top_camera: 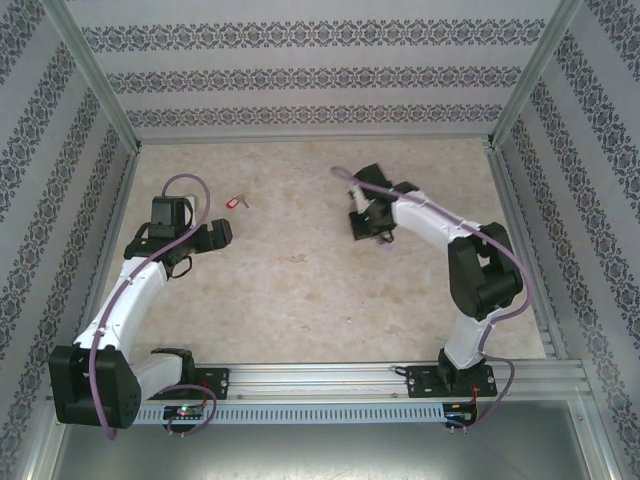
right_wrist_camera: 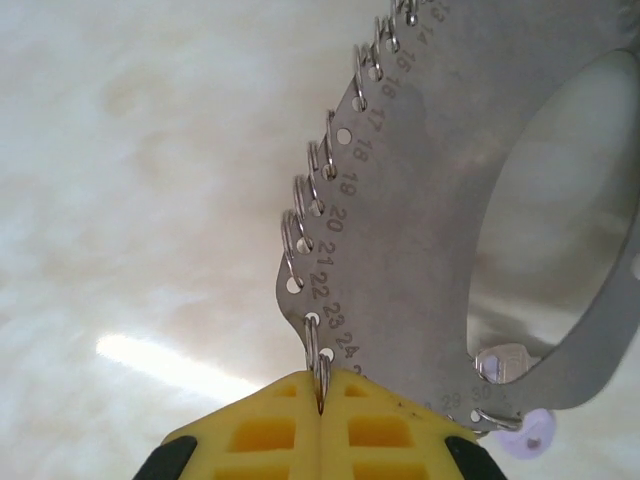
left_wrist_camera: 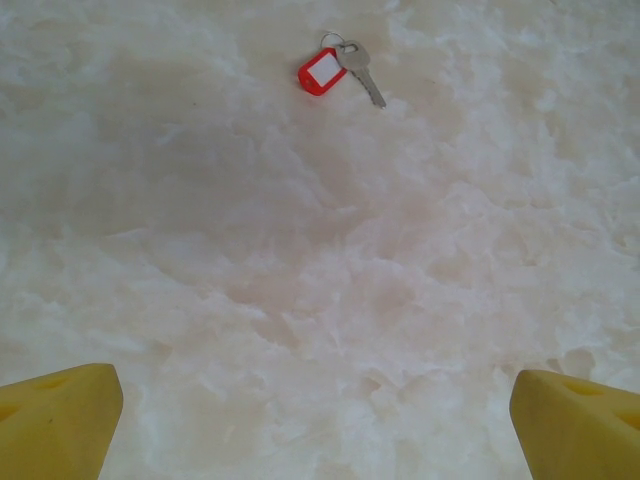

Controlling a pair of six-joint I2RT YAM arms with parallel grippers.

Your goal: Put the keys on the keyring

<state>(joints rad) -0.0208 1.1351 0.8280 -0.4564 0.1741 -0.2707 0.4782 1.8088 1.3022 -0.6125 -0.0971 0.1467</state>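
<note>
A silver key with a red tag lies flat on the marble table, far ahead of my left gripper. That gripper is open, with bare table between its yellow fingertips. From above the red-tagged key lies just beyond the left gripper. The keyring is a flat silvery ring plate with numbered holes and small split rings along its edge. My right gripper is shut on the split ring at hole 23, holding the keyring up. One silver key hangs by the plate's lower part.
Patterned walls and metal frame posts enclose the marble table on three sides. A purple cable loops over the left wrist. A rail carries both arm bases at the near edge.
</note>
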